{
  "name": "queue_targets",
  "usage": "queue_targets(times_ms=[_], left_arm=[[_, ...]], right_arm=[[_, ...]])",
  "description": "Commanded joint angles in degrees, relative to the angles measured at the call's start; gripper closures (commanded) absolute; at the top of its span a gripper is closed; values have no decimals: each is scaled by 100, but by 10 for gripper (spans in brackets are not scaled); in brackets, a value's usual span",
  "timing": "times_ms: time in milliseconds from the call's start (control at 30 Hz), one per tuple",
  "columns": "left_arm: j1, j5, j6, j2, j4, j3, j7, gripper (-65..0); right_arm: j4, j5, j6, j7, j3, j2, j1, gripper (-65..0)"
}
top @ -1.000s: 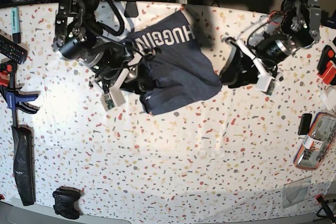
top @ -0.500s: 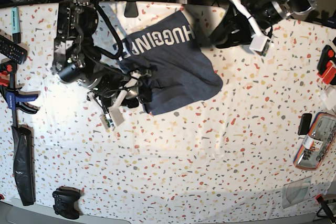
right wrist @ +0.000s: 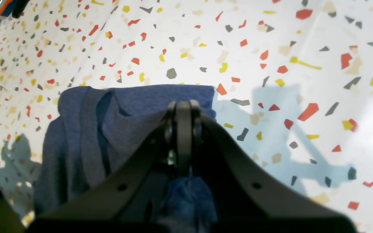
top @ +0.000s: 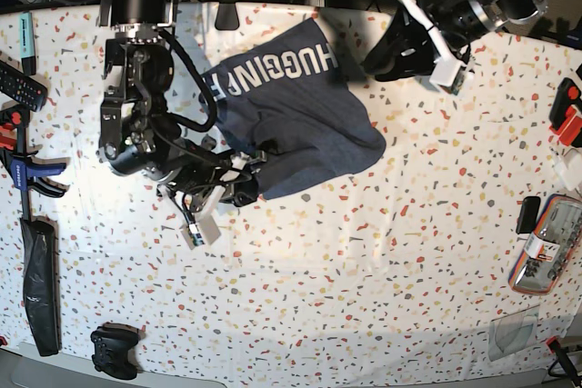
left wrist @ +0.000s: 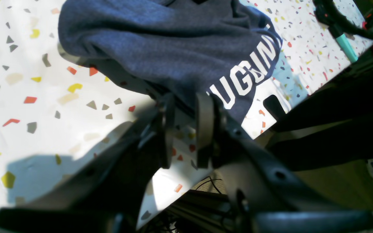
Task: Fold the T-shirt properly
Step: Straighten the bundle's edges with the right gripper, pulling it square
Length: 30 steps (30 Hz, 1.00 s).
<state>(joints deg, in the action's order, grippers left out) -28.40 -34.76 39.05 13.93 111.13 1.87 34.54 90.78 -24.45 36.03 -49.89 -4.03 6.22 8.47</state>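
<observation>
**A:** Where is the T-shirt (top: 296, 111) sitting?

**B:** On the speckled table (top: 364, 261), up toward twelve o'clock from the middle in the base view. It lies as a rumpled, partly folded navy heap, with white block lettering (top: 273, 74) face up along its far edge.

**A:** And the right gripper (top: 247, 190)?

**B:** At the heap's seven o'clock corner. In the right wrist view its jaws are pressed flat together, the tip (right wrist: 183, 111) lies over the near fold of the cloth, and the blue fabric (right wrist: 186, 194) seen between the finger bases lies on the table below. So it is closed but empty, above the T-shirt's edge.

**A:** The left gripper (top: 386, 52)?

**B:** Off at the shirt's two o'clock, near its far corner. In the left wrist view its fingers (left wrist: 204, 124) stand a narrow gap apart with bare table showing between them. The shirt's lettered hem lies just past the fingertips; whether they touch it I cannot tell. Nothing is clamped.

**A:** Anything else around?

**B:** A game controller (top: 114, 350) at seven o'clock, a blue clamp (top: 23, 170) at nine.
</observation>
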Motion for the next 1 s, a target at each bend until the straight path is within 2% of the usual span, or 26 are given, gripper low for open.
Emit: queue_targets(times_ms=[0, 233, 267, 367, 400, 433, 567, 667, 833, 967], left_arm=[[-4, -109, 44, 22, 118, 22, -153, -114], [-17, -85, 44, 22, 114, 22, -153, -114], [-15, -11, 44, 22, 114, 22, -155, -115], [-17, 223, 44, 22, 109, 22, -155, -116], [-17, 238, 44, 22, 109, 22, -153, -116], [-17, 236, 42, 20, 109, 22, -155, -116], [-17, 212, 44, 22, 109, 22, -155, -116], [-17, 216, 44, 22, 109, 22, -155, -116], [-15, 216, 44, 22, 109, 22, -170, -116], [-15, 216, 42, 22, 109, 22, -203, -116]], right_arm=[[94, -96, -2, 236, -7, 15, 142, 0], [-7, -157, -4, 205, -9, 15, 382, 0], [-7, -216, -4, 94, -9, 17, 396, -29], [-7, -387, -4, -365, -9, 31, 463, -229], [-7, -396, -4, -511, -7, 31, 483, -262], [-7, -411, -7, -560, -7, 28, 483, -265], [-188, -409, -98, -444, -7, 28, 476, -259], [-529, -417, -96, -411, -7, 9, 492, -213], [-719, -433, -94, -361, -7, -4, 494, -205], [-719, -431, -92, -258, -7, -4, 520, -52]])
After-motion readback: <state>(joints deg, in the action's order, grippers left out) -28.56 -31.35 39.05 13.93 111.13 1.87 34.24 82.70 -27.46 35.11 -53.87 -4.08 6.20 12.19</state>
